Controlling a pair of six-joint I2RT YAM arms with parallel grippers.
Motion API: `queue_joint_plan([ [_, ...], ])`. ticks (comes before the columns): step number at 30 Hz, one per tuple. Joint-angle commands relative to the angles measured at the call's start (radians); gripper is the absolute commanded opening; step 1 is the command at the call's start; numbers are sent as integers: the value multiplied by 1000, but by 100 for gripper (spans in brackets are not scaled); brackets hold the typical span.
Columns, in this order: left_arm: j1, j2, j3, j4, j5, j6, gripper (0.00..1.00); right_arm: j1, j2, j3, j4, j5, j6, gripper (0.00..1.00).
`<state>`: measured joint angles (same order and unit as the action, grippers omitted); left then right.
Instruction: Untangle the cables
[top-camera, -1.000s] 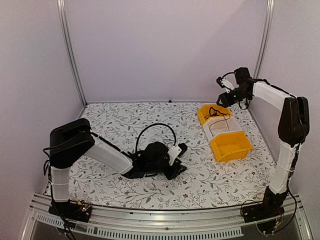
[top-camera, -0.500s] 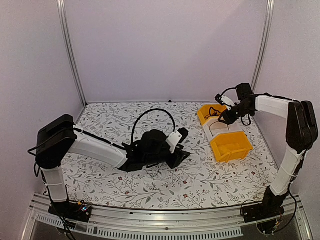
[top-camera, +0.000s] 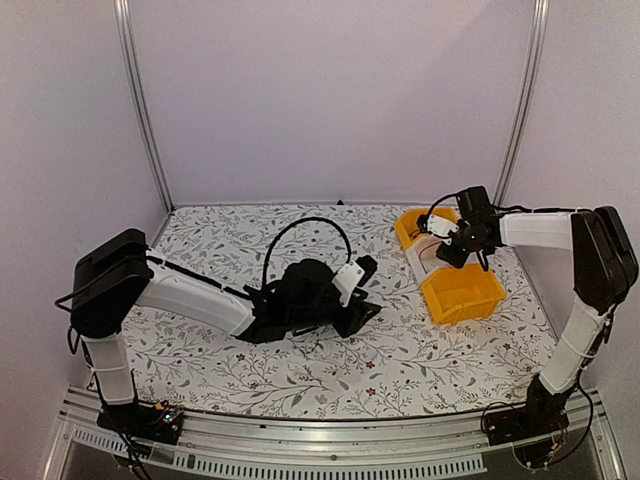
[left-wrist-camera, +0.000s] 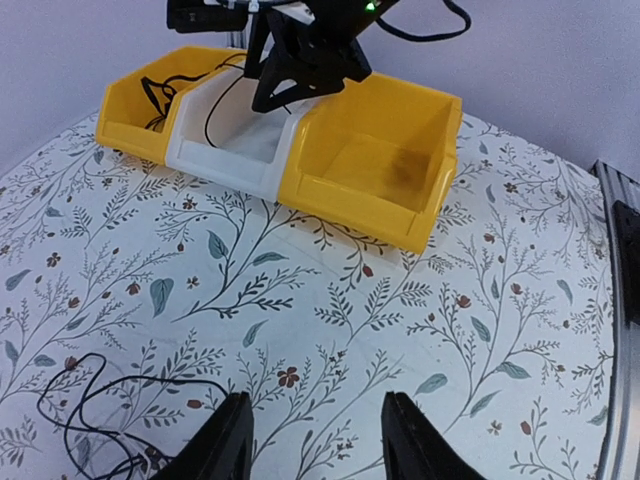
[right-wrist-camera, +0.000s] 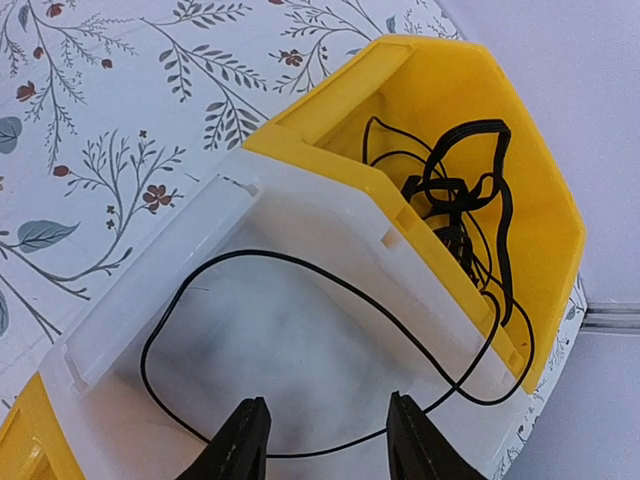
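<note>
Facing a row of 3 touching bins, the left gripper (left-wrist-camera: 318, 410) sits low over the floral table (left-wrist-camera: 520, 300), its 2 fingers spread with nothing between them. 1 black cable (left-wrist-camera: 100, 410) lies in loose tangled loops on the table, just left of that gripper. The right gripper (right-wrist-camera: 328, 405) hangs above the white bin (right-wrist-camera: 130, 310), jaws spread and pinching nothing. A second black cable (right-wrist-camera: 300, 270) loops across the white bin floor, passes under the gap between the fingers, and crosses the wall into the far yellow bin (right-wrist-camera: 540, 200), where a black bundle (right-wrist-camera: 460, 200) lies. The near yellow bin (left-wrist-camera: 370, 160) adjoins the white bin.
</note>
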<state>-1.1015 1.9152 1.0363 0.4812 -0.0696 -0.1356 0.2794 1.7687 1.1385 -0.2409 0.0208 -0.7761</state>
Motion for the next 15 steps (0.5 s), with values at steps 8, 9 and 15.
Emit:
queue_joint_plan([
  [8, -11, -17, -11, 13, 2, -14, 44, -2, 113, 323, -334, -349, 241, 38],
  [9, -11, -21, -17, 16, 1, -15, 44, 0, 134, 357, -379, -379, 272, 38],
  [15, -12, -45, -49, 23, -6, -22, 44, -1, 211, 433, -513, -435, 375, 37],
])
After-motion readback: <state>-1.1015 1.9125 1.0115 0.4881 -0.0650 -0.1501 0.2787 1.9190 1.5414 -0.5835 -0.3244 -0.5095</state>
